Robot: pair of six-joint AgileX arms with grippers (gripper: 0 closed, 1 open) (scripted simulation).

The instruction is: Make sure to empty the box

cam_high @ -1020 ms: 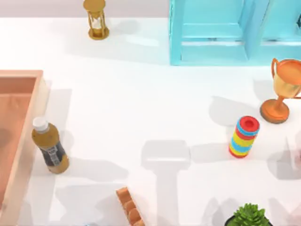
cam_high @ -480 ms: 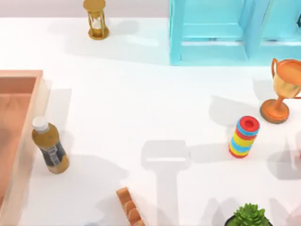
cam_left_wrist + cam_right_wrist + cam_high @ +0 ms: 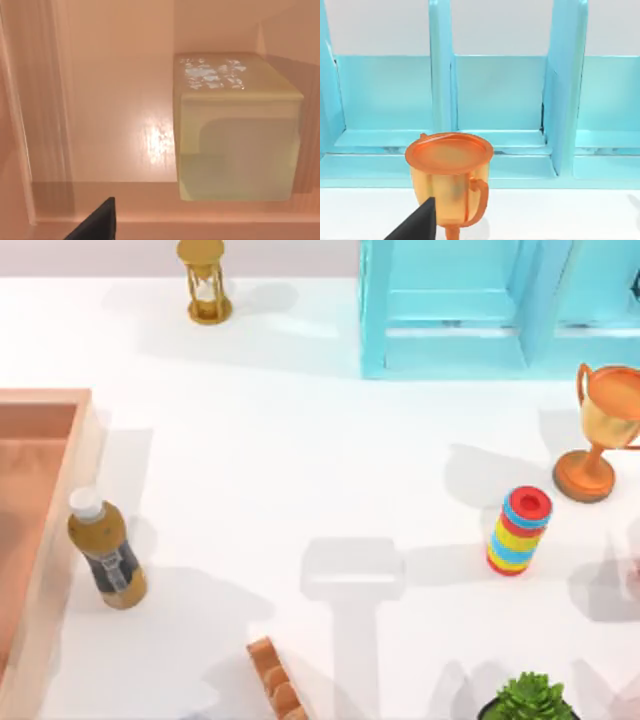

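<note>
While the box (image 3: pixel 40 540) sits at the table's (image 3: pixel 300 460) nine o'clock edge in the top view, its terracotta floor and pale walls run off the left side. Just outside its right wall a brown bottle (image 3: pixel 105 550) with a white cap stands upright, near the wall; whether they touch I cannot tell. Seen from the left wrist, a pale yellowish-green block (image 3: pixel 235 130) with a speckled top rests on the box floor against a wall. One dark finger of the left gripper (image 3: pixel 97 222) shows there, and one of the right gripper (image 3: pixel 417 222) in the right wrist view before an orange trophy cup (image 3: pixel 449 175); whether either claw is spread or pressed together I cannot tell. At one o'clock stands a turquoise shelf (image 3: pixel 500 305), at eleven an hourglass (image 3: pixel 205 280). Toward three o'clock sit the trophy and a striped ring stack (image 3: pixel 520 530). At five o'clock is a green plant (image 3: pixel 530 700); at six, a brown segmented piece (image 3: pixel 275 680).
</note>
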